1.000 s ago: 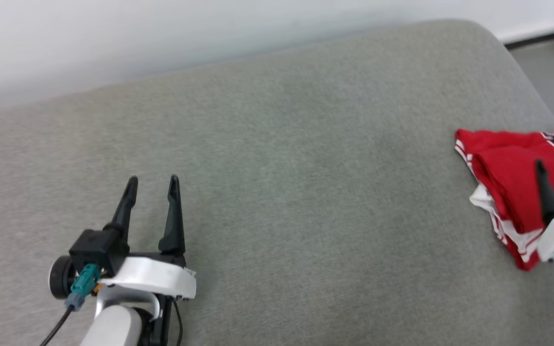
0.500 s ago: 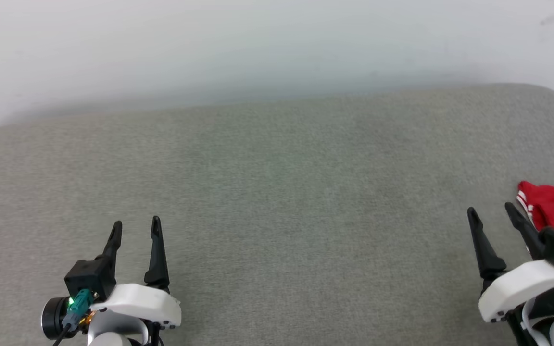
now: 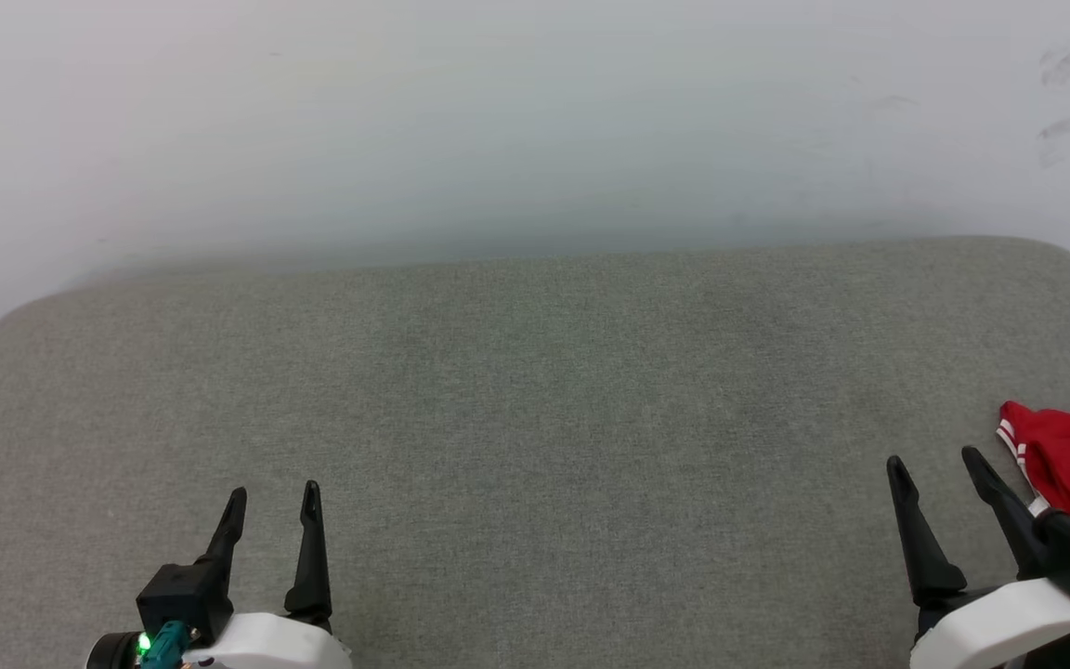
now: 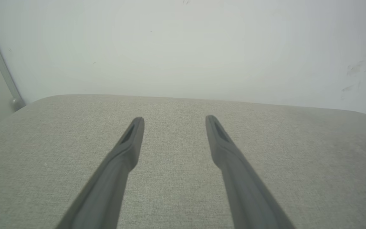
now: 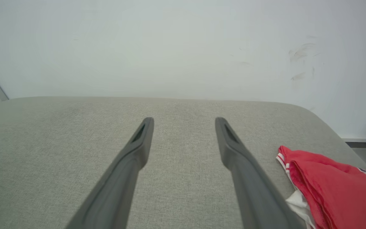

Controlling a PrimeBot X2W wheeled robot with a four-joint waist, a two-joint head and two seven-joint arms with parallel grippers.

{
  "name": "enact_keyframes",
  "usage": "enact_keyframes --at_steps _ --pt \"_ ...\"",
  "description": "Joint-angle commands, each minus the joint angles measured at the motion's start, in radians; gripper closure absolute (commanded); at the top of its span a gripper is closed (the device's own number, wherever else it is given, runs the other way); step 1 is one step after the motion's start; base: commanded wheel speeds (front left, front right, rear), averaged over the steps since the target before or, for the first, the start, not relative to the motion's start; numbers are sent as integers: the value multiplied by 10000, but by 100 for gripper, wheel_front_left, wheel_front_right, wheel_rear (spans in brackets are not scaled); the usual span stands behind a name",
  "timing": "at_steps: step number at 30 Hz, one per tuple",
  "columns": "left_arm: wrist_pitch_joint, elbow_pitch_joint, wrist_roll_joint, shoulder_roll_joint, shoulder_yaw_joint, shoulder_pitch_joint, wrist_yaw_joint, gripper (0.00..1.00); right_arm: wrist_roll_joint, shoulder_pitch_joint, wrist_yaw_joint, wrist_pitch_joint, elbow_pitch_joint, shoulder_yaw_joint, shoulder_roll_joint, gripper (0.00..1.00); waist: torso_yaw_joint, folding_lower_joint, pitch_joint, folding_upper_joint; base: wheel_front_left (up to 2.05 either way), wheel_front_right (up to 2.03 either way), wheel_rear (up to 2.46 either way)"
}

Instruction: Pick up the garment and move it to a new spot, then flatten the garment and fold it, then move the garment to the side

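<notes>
Nearest the robot, bottom left: left tool, prongs spread wide, nothing between them. The left wrist view agrees, w/ the left tool hanging over bare grey cloth and pinching nothing.

Bottom right, same story: right tool spread apart and empty. In the right wrist view the right tool points straight up the worktop, its fingers well above the cover.

Now the key relation. The garment sits just beside the right tool, on its outer right side, close to the worktop's right edge. It doesn't look like it's touching the tool, but the gap is small. The right wrist cam shows the garment as a red stacked bundle w/ white-and-red stripe trim and a bit of white peeking underneath. Looks folded and already off to the side, I'd say. The visible folded edge runs approx near-to-far, alongside the right fingers. The rest is cut by the frame, so can't tell its full long axis.

Which arm is nearer? The right arm, easily. The left is well apart, w/ the whole worktop between.

Count: 2 tools, 2 fingers each, 1 garment, 1 worktop.

Further back is open grey cover, then the rounded far edge, then a pale wall w/ a few scuffs top right.
</notes>
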Motion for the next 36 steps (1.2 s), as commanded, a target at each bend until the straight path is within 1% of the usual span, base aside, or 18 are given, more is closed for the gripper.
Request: enact_keyframes --at_steps 1,6,20,21,24,36 --pt "-38 -43 38 4 36 103 -33 0 38 133 -6 9 -51 -17 31 0 -12 1 -16 -1 0 0 0" --pt "-39 -114 59 -54 95 153 -95 0 7 209 -4 123 -237 -22 147 0 -18 1 -33 -1 0 0 0" --pt "-32 -29 154 -194 231 16 -228 0 34 125 -6 165 -213 83 141 0 25 1 -25 -1 0 0 0" --pt "-5 -20 90 -164 231 113 -198 100 2 89 2 177 -192 73 105 100 24 1 -24 -1 0 0 0" --pt "46 259 23 -240 214 245 -191 100 53 125 2 186 112 102 111 100 26 1 -24 -1 0 0 0" --pt "657 367 -1998 -466 679 -32 -587 100 2442 -246 1 214 678 -26 195 100 61 1 4 -1 0 0 0"
